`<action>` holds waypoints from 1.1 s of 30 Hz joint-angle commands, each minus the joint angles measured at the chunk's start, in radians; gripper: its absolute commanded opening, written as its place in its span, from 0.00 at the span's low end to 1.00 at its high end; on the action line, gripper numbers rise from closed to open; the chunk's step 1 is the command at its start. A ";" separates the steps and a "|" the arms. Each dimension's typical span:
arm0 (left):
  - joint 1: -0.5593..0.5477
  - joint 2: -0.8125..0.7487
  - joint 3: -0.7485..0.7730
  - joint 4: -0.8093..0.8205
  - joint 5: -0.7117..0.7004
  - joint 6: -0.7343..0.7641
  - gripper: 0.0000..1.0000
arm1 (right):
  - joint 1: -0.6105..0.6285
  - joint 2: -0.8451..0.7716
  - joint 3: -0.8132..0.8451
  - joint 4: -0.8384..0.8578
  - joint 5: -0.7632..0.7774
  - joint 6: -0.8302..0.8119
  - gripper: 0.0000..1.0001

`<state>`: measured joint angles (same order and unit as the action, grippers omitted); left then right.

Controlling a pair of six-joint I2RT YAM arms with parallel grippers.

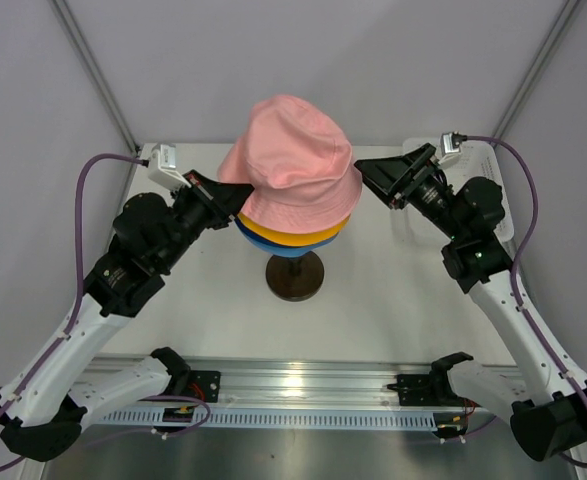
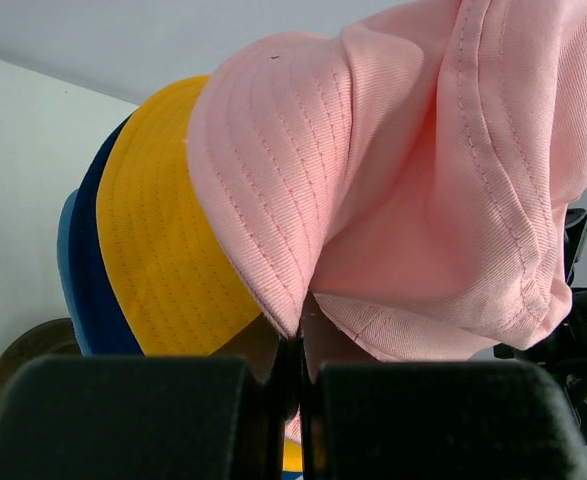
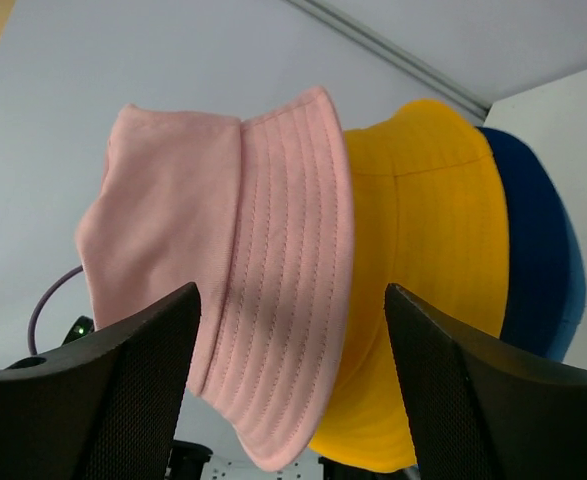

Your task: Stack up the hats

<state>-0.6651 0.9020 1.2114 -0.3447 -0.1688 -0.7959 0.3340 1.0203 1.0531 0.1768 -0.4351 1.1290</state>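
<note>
The pink hat sits tilted on top of a stack on a stand. Under it show the brims of the yellow-orange hat, the navy hat and the light blue hat. My left gripper is shut on the left edge of the pink hat's brim, its fingers pinching the fabric fold. At the right side of the stack my right gripper stands open. In the right wrist view the pink hat's brim hangs between its wide-apart fingers without touching them, and the yellow-orange hat is behind it.
The stack rests on a stand with a dark round base in the middle of the white table. The head under the hats is hidden. Grey walls close in the back and both sides.
</note>
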 commanded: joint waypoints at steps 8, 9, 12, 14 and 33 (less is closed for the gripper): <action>0.010 -0.008 -0.052 -0.010 0.028 -0.022 0.01 | 0.039 0.005 -0.011 0.044 -0.013 0.077 0.29; 0.010 -0.018 -0.064 0.004 0.029 -0.029 0.01 | 0.037 -0.003 -0.008 0.036 -0.008 0.072 0.21; 0.010 -0.034 -0.085 0.015 0.040 -0.029 0.05 | 0.034 -0.015 0.031 -0.038 0.036 0.025 0.00; 0.010 -0.051 -0.067 0.000 0.017 -0.017 0.11 | 0.028 -0.003 0.064 -0.095 0.035 -0.024 0.00; 0.301 -0.089 0.148 -0.070 0.103 0.035 0.76 | -0.104 0.460 0.524 -0.126 -0.272 -0.239 0.00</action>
<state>-0.4091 0.7567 1.3697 -0.4213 -0.1509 -0.7292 0.2516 1.4254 1.5139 0.0132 -0.6266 0.9180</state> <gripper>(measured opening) 0.761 0.009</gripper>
